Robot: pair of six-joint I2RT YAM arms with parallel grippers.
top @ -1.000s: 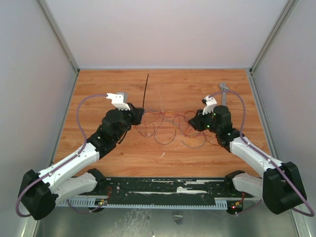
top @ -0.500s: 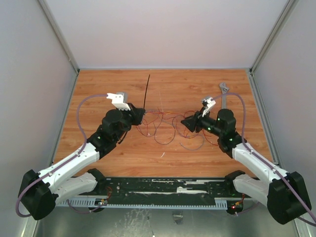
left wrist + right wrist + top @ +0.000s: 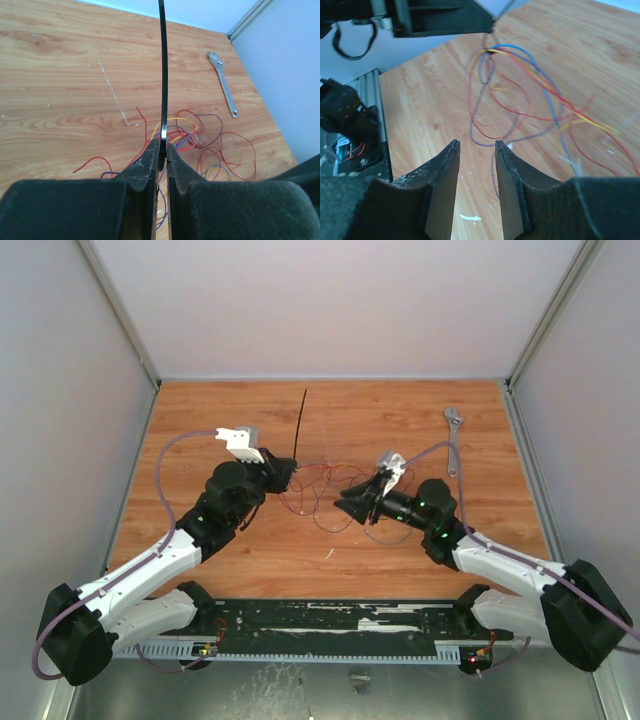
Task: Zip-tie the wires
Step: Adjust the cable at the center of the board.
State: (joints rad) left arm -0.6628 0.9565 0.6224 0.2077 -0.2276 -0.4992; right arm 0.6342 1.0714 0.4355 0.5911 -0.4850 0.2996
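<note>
Top external: one zip tie [image 3: 299, 425].

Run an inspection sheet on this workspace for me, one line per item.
Surface: wooden table, lightly scratched.
Job's things: wires lie in a loose tangle mid-table, not bundled; zip tie sticks out of the left tool.
Clutter: wrench near the far right corner.
Tools: left tool shut on the zip tie; right tool open, empty, pointed at the wires.
Cables: lilac cables loop off both arms.
Surroundings: plain grey walls.
</note>
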